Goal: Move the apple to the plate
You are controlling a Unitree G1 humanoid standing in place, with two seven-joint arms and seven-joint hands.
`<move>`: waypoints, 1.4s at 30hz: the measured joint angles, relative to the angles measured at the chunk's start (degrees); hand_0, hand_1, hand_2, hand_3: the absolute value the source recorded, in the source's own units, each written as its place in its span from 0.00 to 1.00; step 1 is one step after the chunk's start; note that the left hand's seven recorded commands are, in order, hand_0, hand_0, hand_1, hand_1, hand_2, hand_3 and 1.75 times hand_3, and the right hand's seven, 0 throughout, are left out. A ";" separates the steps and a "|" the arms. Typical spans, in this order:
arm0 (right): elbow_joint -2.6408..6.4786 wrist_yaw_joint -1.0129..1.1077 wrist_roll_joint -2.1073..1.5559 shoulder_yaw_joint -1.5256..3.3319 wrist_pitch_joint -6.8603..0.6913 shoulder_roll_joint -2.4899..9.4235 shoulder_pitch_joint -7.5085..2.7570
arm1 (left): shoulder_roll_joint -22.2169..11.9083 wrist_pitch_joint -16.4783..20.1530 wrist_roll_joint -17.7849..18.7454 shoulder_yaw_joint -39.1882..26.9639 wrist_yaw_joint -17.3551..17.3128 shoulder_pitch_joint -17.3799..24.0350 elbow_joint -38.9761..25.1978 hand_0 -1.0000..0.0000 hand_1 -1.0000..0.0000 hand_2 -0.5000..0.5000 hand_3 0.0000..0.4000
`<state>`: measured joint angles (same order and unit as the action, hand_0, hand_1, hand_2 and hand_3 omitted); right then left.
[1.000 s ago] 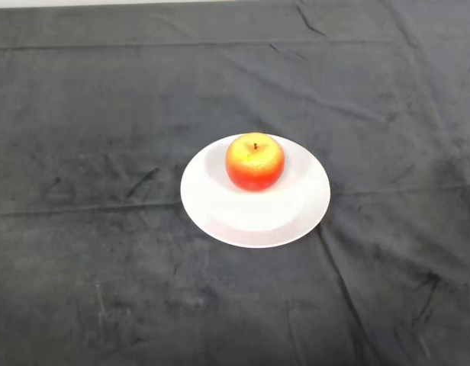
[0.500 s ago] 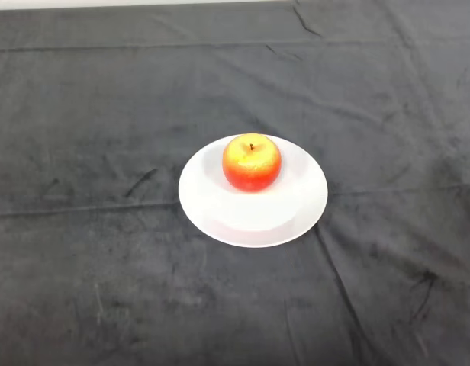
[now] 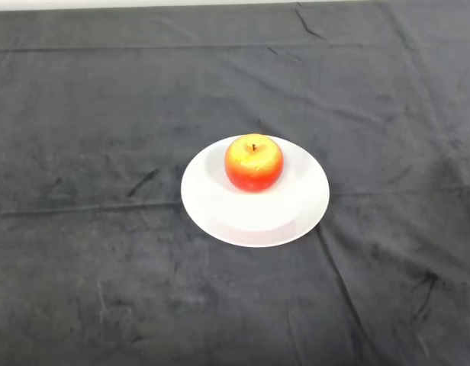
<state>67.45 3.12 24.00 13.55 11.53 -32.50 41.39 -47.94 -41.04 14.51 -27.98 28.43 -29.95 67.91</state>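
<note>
You see the apple point(image 3: 254, 162) upright on the plate point(image 3: 220, 213), toward its far rim. Task looks done; no hand in view, so its state is unknown

Lighting the dark cloth point(image 3: 98, 290) softly and evenly from overhead, leaving no hard-edged shadow anywhere. Picking out the folds and creases of the cloth mostly as darker lines. Making the white plate point(image 3: 220, 217) glow as the brightest area, nearly washing out its rim and the step into its well. Casting only a faint grey shade on the plate close round the base of the apple point(image 3: 254, 164). Glinting mildly on the apple's yellow top around the stem, in small speckled highlights rather than one sharp glare spot. Brightening a thin pale strip point(image 3: 143, 4) along the far edge.
</note>
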 measured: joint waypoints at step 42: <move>0.00 0.00 0.01 0.00 0.00 0.00 0.00 | 0.00 0.85 -1.25 -0.16 -0.69 -0.02 0.00 1.00 1.00 0.50 0.00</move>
<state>67.45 3.12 24.00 13.55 11.53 -32.50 41.39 -47.94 -40.19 13.26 -28.13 27.74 -29.96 67.91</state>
